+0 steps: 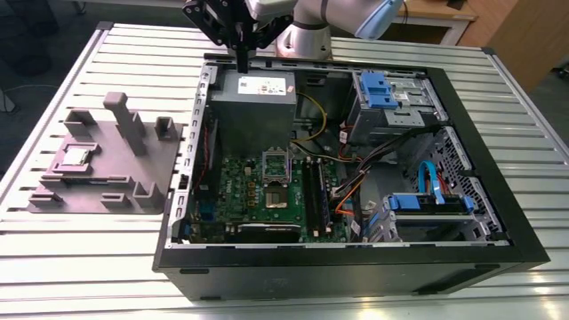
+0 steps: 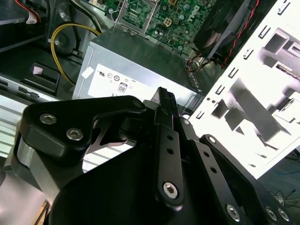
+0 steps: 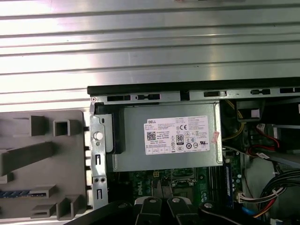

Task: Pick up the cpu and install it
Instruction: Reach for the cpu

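Note:
The cpu (image 1: 74, 157) is a small silvery square lying flat in a recess of the grey plastic plate (image 1: 106, 193), at the exterior view's left of the open computer case (image 1: 462, 120). My gripper (image 1: 242, 65) hangs over the case's far edge, above the power supply (image 1: 253, 100), well away from the cpu. Its black fingers (image 2: 164, 101) stand pressed together with nothing between them. The open socket (image 1: 276, 179) sits on the green motherboard (image 1: 240, 193) inside the case. In the first wrist view the power supply (image 3: 164, 140) lies just ahead of the gripper (image 3: 161, 206).
The grey plate carries several upright blocks (image 1: 124, 120). Inside the case are a blue-clipped drive cage (image 1: 382, 93), a lower drive bay (image 1: 427, 203) and loose cables (image 1: 356, 173). Everything rests on a ribbed metal table (image 1: 80, 267). The arm's base (image 1: 307, 40) stands behind the case.

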